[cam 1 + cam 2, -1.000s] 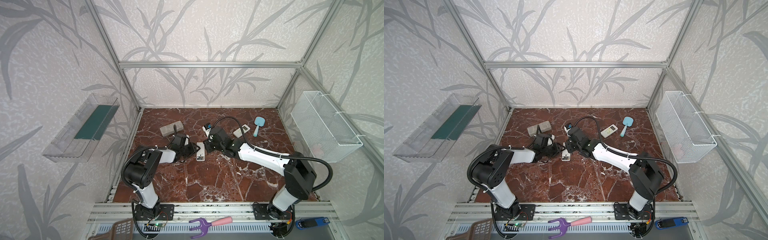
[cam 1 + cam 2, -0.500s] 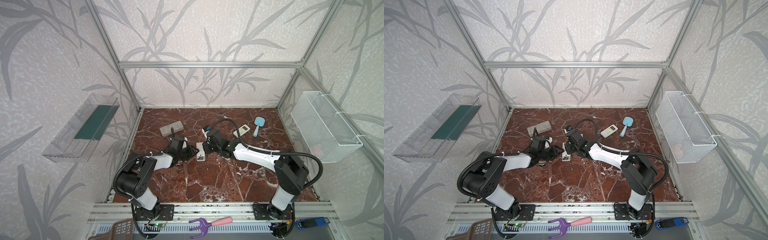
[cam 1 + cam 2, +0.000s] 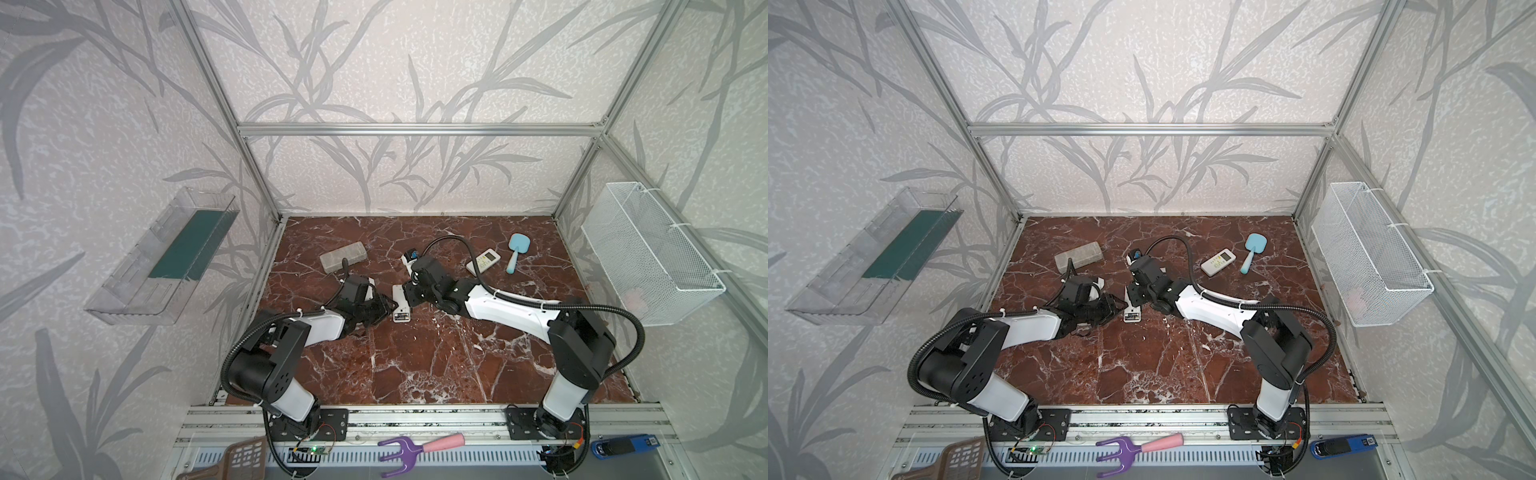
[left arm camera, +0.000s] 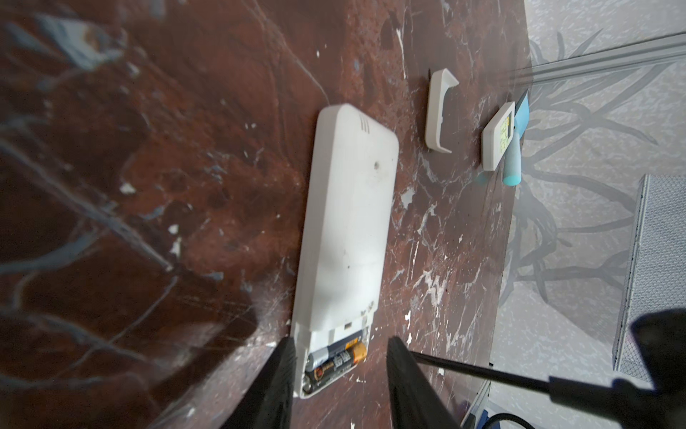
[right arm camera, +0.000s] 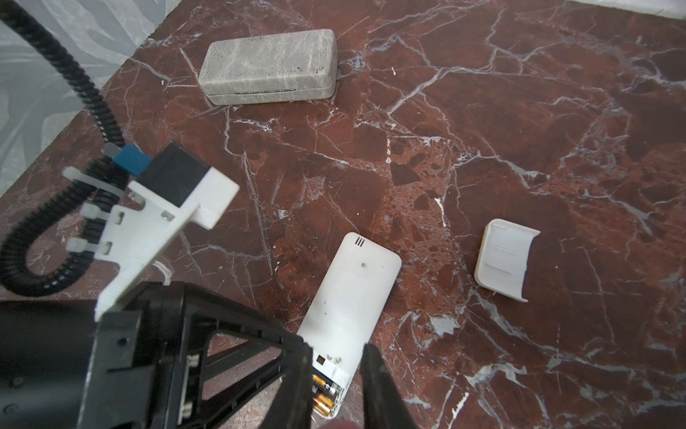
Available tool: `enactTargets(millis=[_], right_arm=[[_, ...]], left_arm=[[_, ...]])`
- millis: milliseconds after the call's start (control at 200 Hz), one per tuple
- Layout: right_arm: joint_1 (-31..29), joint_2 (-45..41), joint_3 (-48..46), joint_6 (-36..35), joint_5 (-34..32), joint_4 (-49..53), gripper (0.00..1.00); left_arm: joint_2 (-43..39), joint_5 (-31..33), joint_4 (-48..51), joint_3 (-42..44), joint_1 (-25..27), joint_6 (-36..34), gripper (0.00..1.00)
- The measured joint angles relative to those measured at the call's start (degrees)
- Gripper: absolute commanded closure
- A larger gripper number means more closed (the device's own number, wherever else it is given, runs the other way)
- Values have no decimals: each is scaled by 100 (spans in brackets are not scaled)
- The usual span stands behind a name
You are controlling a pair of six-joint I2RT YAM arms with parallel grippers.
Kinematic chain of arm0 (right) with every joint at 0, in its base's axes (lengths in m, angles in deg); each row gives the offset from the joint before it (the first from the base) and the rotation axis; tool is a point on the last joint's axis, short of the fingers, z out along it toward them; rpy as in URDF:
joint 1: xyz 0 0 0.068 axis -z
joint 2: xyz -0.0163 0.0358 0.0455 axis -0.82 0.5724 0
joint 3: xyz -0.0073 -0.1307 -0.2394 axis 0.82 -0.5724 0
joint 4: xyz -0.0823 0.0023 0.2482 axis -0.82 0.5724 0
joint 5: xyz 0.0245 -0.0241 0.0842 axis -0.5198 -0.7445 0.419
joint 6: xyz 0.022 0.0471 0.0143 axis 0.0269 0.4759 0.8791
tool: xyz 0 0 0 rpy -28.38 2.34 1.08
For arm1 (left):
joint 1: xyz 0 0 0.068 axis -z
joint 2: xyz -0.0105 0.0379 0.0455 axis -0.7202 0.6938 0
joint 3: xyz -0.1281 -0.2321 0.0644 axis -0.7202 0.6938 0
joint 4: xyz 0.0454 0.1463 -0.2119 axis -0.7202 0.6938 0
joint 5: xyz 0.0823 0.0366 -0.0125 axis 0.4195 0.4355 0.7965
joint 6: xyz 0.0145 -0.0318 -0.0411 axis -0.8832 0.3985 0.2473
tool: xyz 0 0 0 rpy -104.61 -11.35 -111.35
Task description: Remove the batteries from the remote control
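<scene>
Parted fingers flank the remote, batteries exposed.

Grey leaf-patterned walls, framed by aluminium bars, surround a red-brown, white-veined marble floor.

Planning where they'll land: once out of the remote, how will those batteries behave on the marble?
The batteries are smooth cylinders and the marble tabletop looks flat and polished, so they'd probably roll. Small and glossy, they may slip from a pinch. Seated in the open remote, they may resist prying.
</scene>
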Motion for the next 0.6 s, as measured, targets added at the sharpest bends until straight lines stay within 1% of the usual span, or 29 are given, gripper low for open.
enactTargets(millis=[245,600], right_arm=[[-4,-4,-35,31,-63,-2,100],[7,-39,-127,-79,-247,-9,100]], left_arm=[[332,2,-293,-28,424,236,58],[352,153,-195,-142,450,247,58]])
